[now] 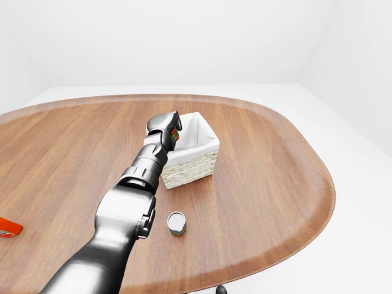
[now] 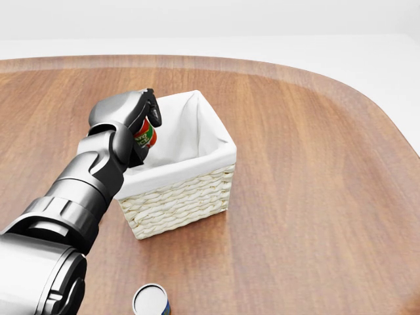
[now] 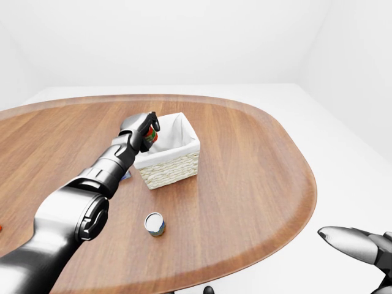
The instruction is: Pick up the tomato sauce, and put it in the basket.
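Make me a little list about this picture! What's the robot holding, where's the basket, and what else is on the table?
holding: tomato sauce can, red and green label, gripped by the left hand
where the can is: over the basket's left edge, not let go
basket: woven basket with white cloth lining, on the wooden table
also on table: small upright can near the head view's bottom; orange object at the far left
right hand: fingertips at the right-eye view's corner
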Robot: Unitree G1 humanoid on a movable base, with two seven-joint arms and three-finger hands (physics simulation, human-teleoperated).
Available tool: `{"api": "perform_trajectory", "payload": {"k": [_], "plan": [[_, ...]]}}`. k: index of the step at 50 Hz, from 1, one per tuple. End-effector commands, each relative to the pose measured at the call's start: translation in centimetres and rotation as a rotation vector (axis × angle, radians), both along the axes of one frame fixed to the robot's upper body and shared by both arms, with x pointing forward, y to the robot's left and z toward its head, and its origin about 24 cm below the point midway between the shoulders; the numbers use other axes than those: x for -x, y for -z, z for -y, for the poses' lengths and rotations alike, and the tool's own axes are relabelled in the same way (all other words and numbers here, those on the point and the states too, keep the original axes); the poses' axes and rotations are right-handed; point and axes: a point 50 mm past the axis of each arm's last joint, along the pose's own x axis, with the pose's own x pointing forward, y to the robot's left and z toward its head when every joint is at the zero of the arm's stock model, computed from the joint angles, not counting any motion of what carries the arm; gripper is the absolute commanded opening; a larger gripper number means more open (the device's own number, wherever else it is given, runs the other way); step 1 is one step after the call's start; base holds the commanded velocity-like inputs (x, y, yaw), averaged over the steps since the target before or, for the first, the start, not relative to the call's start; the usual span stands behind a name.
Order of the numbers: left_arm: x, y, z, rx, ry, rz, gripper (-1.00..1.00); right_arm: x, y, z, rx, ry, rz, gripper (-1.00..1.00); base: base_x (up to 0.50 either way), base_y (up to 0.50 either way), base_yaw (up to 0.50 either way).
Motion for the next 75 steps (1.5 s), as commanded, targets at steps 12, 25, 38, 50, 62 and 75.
{"api": "perform_trajectory", "payload": {"k": [12,25,38,50,62,75], "plan": [[0.1,0.4,-0.4,-0.001,-0.015,0.0,-1.0,0.1,-0.2,0.1,0.001,0.001,0.013,1.0,0.0,0.0,0.0],[0.0,-0.1,-0.5,0.011,-0.031,0.045,-1.0,0.0,-0.1,0.0,0.001,-0.001,0.006,1.0,0.0,0.0,0.0],[0.0,-0.2,-0.6,0.008,-0.04,0.071,1.0,0.0,-0.1,0.0,0.001,0.0,0.001,1.0,0.0,0.0,0.0],[0.0,0.0,-0.7,0.012,-0.046,0.073,1.0,0.0,0.0,0.0,0.006,0.004,0.001,1.0,0.0,0.0,0.0],[0.1,0.3,-0.7,0.005,-0.045,0.066,1.0,0.0,0.0,0.0,0.005,0.007,0.004,1.0,0.0,0.0,0.0],[0.0,0.0,-0.9,0.0,-0.049,0.073,1.0,0.0,-0.2,0.0,0.004,0.006,0.011,1.0,0.0,0.0,0.0]]}}
